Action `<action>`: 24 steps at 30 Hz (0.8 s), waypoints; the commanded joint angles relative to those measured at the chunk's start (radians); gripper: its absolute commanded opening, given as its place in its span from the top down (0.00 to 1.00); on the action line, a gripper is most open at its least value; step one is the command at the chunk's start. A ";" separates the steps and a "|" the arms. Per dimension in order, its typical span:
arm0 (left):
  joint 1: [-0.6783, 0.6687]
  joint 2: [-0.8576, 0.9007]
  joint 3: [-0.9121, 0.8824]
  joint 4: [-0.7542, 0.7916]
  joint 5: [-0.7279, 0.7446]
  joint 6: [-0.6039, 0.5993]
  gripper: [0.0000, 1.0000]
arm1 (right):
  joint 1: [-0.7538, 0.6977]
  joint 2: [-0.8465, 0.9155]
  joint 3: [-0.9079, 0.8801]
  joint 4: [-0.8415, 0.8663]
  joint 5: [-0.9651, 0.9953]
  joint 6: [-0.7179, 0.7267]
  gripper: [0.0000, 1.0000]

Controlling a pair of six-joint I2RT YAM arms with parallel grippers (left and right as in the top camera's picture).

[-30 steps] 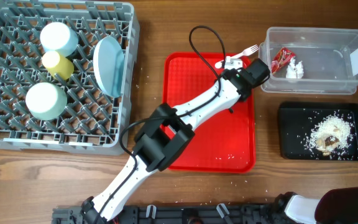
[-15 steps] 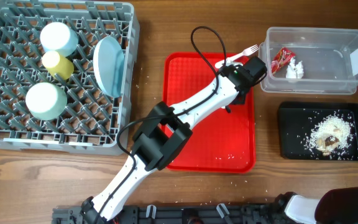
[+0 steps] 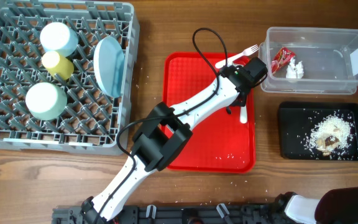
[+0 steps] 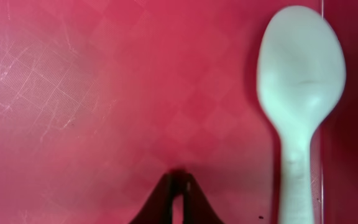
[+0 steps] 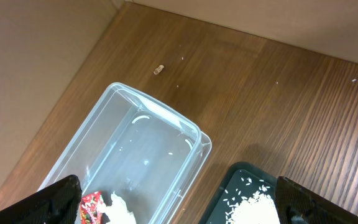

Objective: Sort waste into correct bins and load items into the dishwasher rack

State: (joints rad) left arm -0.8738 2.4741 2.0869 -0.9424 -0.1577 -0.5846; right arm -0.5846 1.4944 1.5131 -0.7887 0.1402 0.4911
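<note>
spoon (image 4: 300,81) just beside left gripper (image 4: 178,188), seemingly apart

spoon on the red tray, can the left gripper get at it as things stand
Probably yes: the spoon lies flat and uncovered on the red tray beside the left gripper, nothing between them, though the shut jaws must open first.

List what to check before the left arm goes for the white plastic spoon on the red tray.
1. Left gripper open for the grasp: not ok, its fingertips are together.
2. White plastic spoon between the fingers: not ok, it lies off to one side.
3. Spoon unobstructed: ok, it lies uncovered on the red tray.
4. Free pegs in the dishwasher rack: ok.
5. Right gripper out of the way: ok, it is open and no red tray shows in its view.
</note>
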 commanded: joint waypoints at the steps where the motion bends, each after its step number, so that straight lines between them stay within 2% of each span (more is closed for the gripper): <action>1: 0.002 0.052 -0.054 0.002 0.034 0.005 0.85 | -0.004 0.005 0.004 0.002 0.020 -0.017 0.00; 4: 0.002 0.052 -0.054 0.038 0.042 0.005 0.76 | -0.004 0.005 0.004 0.002 0.020 -0.018 0.00; 7: 0.002 0.052 -0.054 0.087 0.182 0.004 0.60 | -0.004 0.005 0.004 0.002 0.020 -0.018 0.00; 15: -0.006 0.023 -0.054 0.171 0.185 0.000 0.59 | -0.004 0.005 0.004 0.002 0.020 -0.018 0.00; 21: -0.082 0.027 -0.054 0.220 -0.152 -0.034 0.59 | -0.004 0.005 0.004 0.002 0.020 -0.018 0.00; 24: -0.089 0.048 -0.054 0.280 -0.177 -0.034 0.59 | -0.004 0.005 0.004 0.002 0.020 -0.017 0.00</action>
State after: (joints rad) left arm -0.9615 2.4779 2.0476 -0.6968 -0.2657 -0.6048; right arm -0.5846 1.4944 1.5131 -0.7887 0.1402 0.4911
